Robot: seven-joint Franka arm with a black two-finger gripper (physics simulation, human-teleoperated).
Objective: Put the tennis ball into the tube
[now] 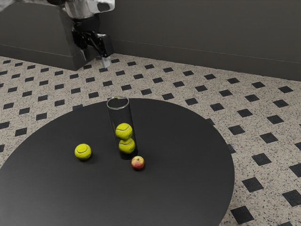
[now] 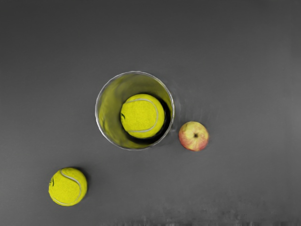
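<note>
High at the exterior view's upper left, my gripper [image 1: 95,59] hangs with its two fingers apart and nothing between them. Below it on the table, the clear tube [image 1: 122,116] stands upright, holding two stacked yellow tennis balls. A loose tennis ball [image 1: 83,152] rests on the tabletop, apart from the tube, toward the exterior view's left. From above, the wrist view looks down into the tube [image 2: 109,89] at its upper ball [image 2: 142,116]; the loose ball [image 2: 68,187] lies outside the rim.
A small red and yellow apple [image 1: 138,163], also in the wrist view as the apple [image 2: 194,136], lies close beside the tube's base. The round black table [image 1: 188,155] has a curved edge above a tiled floor.
</note>
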